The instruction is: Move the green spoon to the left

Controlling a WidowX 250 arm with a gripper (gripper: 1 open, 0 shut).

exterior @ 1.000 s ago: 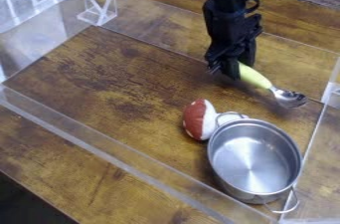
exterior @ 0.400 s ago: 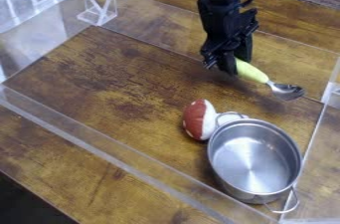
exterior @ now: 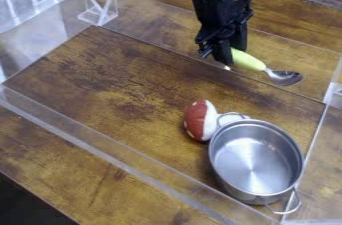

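The green spoon has a thick yellow-green handle and a small shiny silver bowl pointing right. It hangs tilted just above the wooden table at the upper right. My black gripper comes down from above and is shut on the spoon's handle end. The handle's gripped end is hidden behind the fingers.
A red-and-white rounded object lies at the centre right, touching a round steel pot at the lower right. A clear plastic wall rings the wooden table. A clear stand sits at the upper left.
The gripper has moved up and to the left, carrying the green spoon with it. The spoon's bowl has lifted off the table. The pot and red-and-white object have not moved.
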